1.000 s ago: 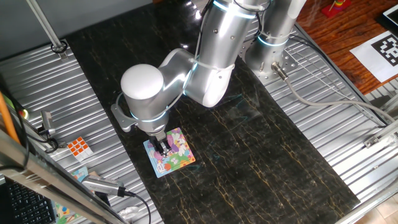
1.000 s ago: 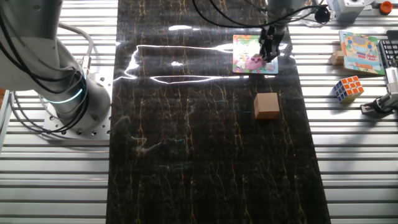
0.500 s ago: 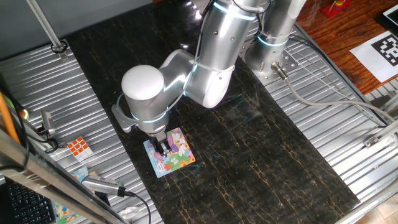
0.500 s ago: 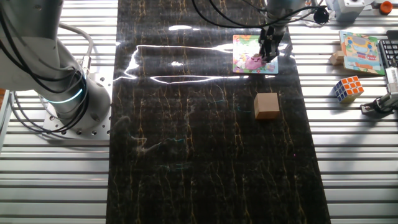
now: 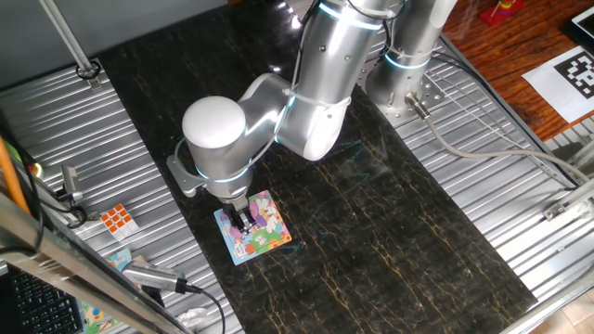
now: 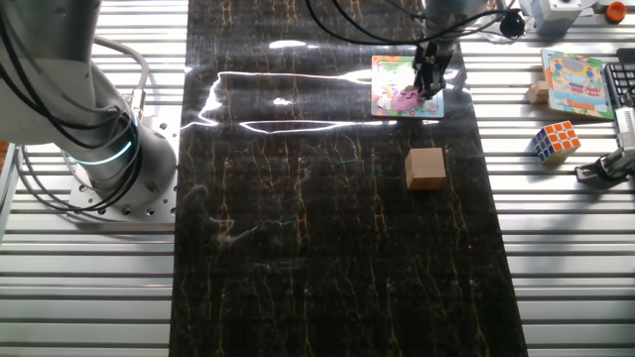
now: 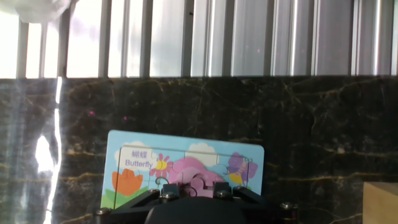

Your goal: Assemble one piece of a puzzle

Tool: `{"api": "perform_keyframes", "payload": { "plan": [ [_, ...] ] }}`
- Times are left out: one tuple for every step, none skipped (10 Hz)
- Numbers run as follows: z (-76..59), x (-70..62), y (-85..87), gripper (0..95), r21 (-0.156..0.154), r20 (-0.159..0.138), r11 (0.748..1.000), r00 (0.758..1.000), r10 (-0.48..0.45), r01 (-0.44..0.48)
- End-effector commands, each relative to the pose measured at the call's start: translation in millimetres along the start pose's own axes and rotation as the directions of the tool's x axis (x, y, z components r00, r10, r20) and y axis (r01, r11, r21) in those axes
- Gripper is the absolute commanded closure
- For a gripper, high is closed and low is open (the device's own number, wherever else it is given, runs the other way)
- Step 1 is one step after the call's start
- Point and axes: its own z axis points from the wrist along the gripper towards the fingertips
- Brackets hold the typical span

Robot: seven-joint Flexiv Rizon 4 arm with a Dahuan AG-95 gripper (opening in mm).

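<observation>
Under my black fingers [image 5: 244,221] lies the puzzle [image 7: 186,163]: a light blue border around white clouds, a pink flower shape, an orange tulip, yellow and green touches, and "Butterfly" in dark letters. The mat [image 6: 327,248] beneath is black marble veined with gold, flanked by silver ribbed metal. Near the mat's edge sits a tan wooden cube [image 6: 426,168], and on the ribbed metal a twisty cube [image 6: 554,141] with white, orange, blue and yellow squares.

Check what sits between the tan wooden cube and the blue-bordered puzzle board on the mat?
Nothing: in the other fixed view, only bare black marbled mat separates the tan wooden cube from the blue-bordered cartoon puzzle board.
</observation>
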Motion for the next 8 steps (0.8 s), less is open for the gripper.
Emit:
{"api": "perform_keyframes", "payload": {
  "plan": [
    [1.4, -0.5, 0.0, 95.0, 0.0, 0.003, 1.0, 1.0, 0.0, 0.0],
    [1.6, -0.5, -0.2, 95.0, 0.001, 0.005, 1.0, 1.0, -0.001, 0.001],
    [0.8, -0.6, -1.1, 95.0, 0.0, 0.004, 1.0, 1.0, -0.003, 0.003],
    [0.4, -0.7, -1.6, 95.0, 0.001, 0.005, 1.0, 1.0, -0.004, 0.004],
    [0.7, -0.8, -1.6, 95.0, -0.001, 0.005, 1.0, 1.0, -0.003, 0.003],
    [1.0, -0.7, -1.5, 95.0, -0.001, 0.005, 1.0, 1.0, -0.003, 0.003],
    [1.6, -0.6, -1.4, 95.0, -0.002, 0.006, 1.0, 1.0, -0.005, 0.005],
    [1.2, -1.1, -1.2, 95.0, -0.001, 0.005, 1.0, 1.0, -0.006, 0.006]
  ]
}}
